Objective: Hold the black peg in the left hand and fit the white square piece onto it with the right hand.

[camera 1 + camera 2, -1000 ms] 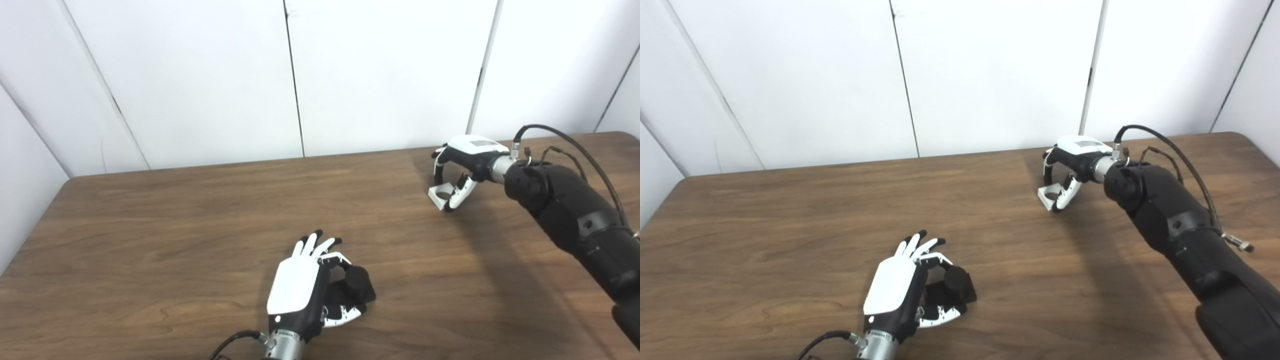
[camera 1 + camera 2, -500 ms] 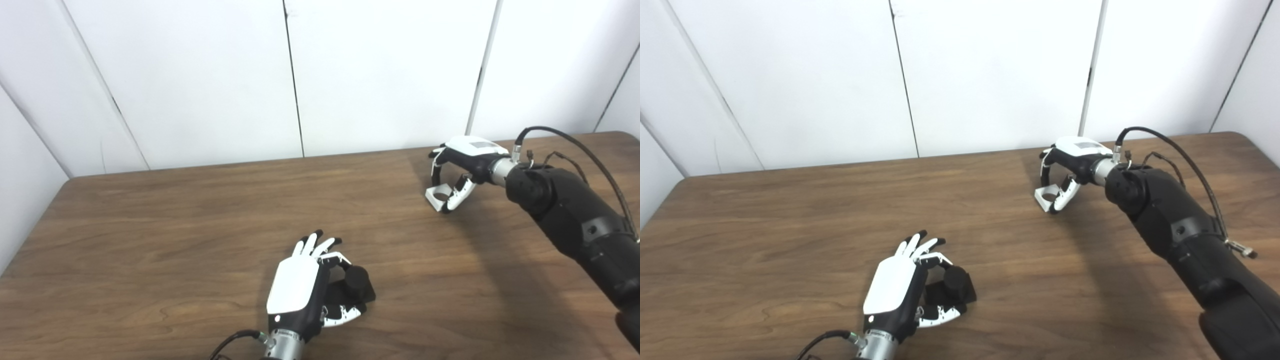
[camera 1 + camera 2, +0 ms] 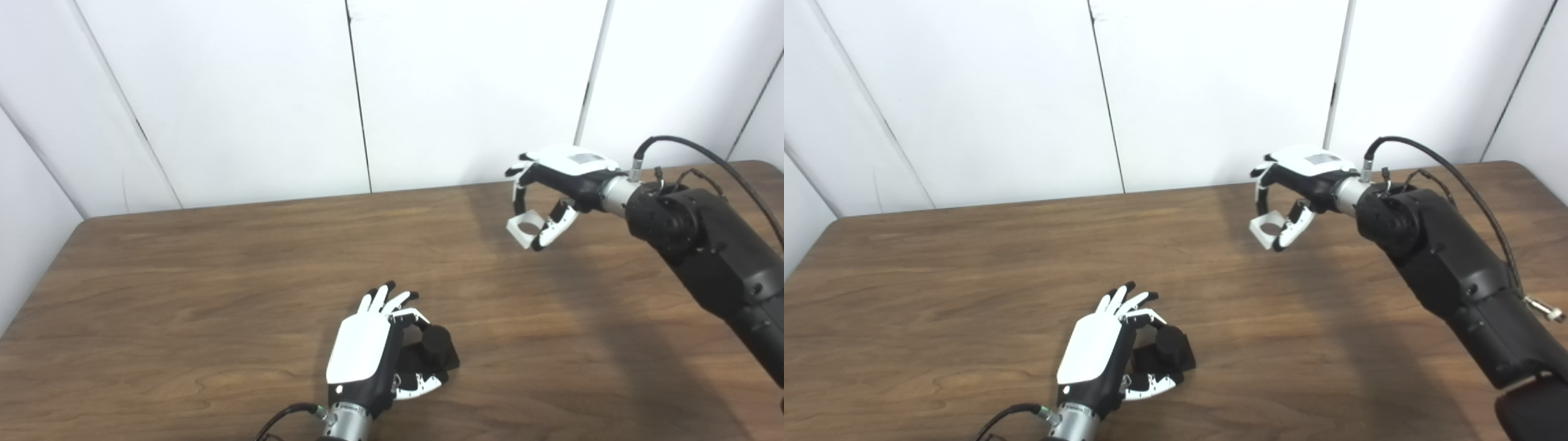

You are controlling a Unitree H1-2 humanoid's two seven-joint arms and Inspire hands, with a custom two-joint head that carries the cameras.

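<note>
The black peg [image 3: 436, 349], a round stub on a square base, rests on the brown table near the front middle. My left hand [image 3: 367, 355] is closed around it, thumb below and fingers above. The white square piece [image 3: 525, 228], with a round hole through it, hangs above the table at the back right. My right hand [image 3: 551, 190] is shut on it, pinching it between thumb and fingers. The same piece [image 3: 1268, 228] and the right hand [image 3: 1295, 184] show in the right eye view, well to the right of and behind the peg [image 3: 1167, 350].
The wooden table [image 3: 184, 275] runs to white wall panels at the back. My black right forearm [image 3: 704, 245] slants in from the lower right, with a cable looping over the wrist. A cable leaves the left wrist at the bottom edge.
My right hand has lifted the white square piece off the table and carried it left and upward. The left hand and the peg have stayed in place.
</note>
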